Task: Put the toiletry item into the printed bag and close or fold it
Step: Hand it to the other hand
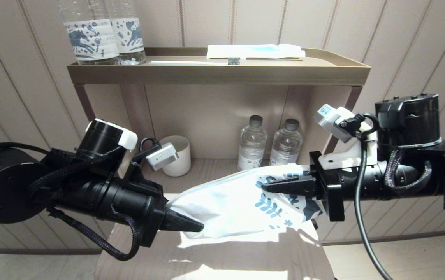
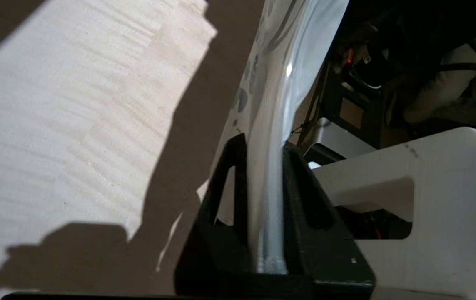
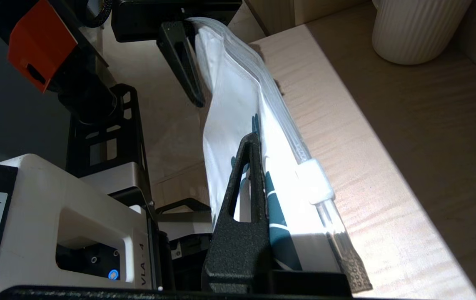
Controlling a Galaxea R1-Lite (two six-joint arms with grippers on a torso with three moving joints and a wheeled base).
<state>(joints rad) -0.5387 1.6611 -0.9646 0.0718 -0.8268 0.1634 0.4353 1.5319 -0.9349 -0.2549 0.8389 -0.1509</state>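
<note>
Four bottles [image 1: 252,142], one cup [image 1: 178,154], one printed bag [image 1: 230,202]

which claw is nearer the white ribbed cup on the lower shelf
Left. The left claw holds the printed bag's plain end just in front of the cup; the right claw grips the printed end, farther across.

The printed bag [image 1: 230,206] is white and half see-through, with a dark teal-blue print of leaf sprigs and curved shapes at one end; its slider clip [image 3: 316,186] is white on a clear zip track. Both the left gripper [image 1: 191,225] and the right gripper [image 1: 273,186] are matt black. The tabletop [image 1: 245,256] is pale wood grain. The ribbed cup [image 1: 177,155] is off-white. The shelf tray [image 1: 218,74] is olive-bronze. On it, a white packet [image 1: 255,50] carries a plain light-blue stripe, and two clear bottles [image 1: 103,35] wear white labels with blue animal and leaf figures. The two small water bottles [image 1: 271,144] near the tabletop's back edge are clear with dark grey caps. The wall [image 1: 12,77] is beige with thin vertical stripes.
</note>
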